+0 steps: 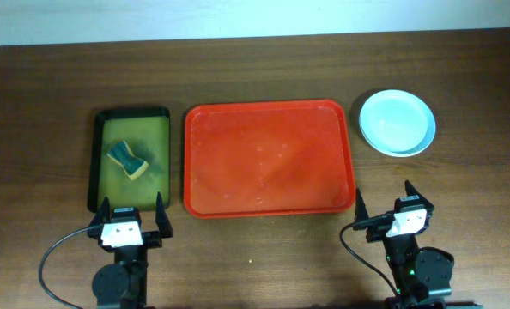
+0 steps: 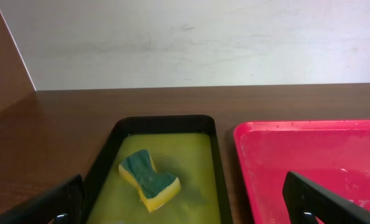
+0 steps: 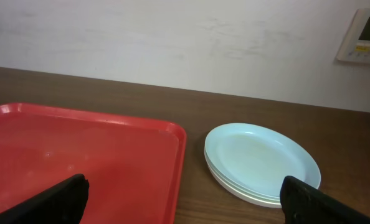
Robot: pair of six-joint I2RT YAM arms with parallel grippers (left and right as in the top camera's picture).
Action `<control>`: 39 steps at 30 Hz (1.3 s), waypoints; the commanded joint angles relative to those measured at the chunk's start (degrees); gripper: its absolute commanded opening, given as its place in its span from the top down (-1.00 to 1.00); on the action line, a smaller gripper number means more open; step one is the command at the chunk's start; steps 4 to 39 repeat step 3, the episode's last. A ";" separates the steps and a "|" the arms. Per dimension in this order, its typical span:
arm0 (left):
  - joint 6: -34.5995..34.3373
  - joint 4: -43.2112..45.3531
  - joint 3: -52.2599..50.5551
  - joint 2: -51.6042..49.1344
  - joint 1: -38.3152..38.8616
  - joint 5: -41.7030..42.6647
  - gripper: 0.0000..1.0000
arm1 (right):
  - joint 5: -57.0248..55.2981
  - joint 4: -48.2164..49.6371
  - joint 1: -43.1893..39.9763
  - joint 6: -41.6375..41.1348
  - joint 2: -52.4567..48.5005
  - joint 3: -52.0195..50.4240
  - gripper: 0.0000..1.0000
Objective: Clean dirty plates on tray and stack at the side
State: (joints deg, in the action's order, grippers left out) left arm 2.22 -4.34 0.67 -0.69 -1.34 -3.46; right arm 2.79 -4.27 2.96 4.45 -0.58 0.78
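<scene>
While parked at the near edge of the brown wooden table [image 1: 32,86], holding nothing on either side. Fingers of the left gripper [image 1: 132,206] spread wide, just short of the small black rectangular tray [image 1: 133,112] with a yellow-green bottom and a green-and-yellow sponge [image 1: 128,160] lying in it. Same deal for the right gripper [image 1: 384,193]: wide apart, touching nothing, near the front right corner of the big red rectangular plastic tray [image 1: 268,159], wet with a few droplets. Round pale plates [image 1: 397,122] stacked on the table just right of the red tray's far corner, pale blue one on top.
</scene>
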 commanded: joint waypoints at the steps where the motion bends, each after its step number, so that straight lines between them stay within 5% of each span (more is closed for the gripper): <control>1: 0.92 -0.07 -0.17 0.35 0.07 -0.85 -0.99 | -0.50 -0.07 -0.42 -0.59 0.39 -0.46 -0.97; 39: 0.92 -0.07 -0.17 0.35 0.07 -0.85 -0.98 | -0.48 -0.07 -0.42 -0.59 0.37 -0.46 -0.97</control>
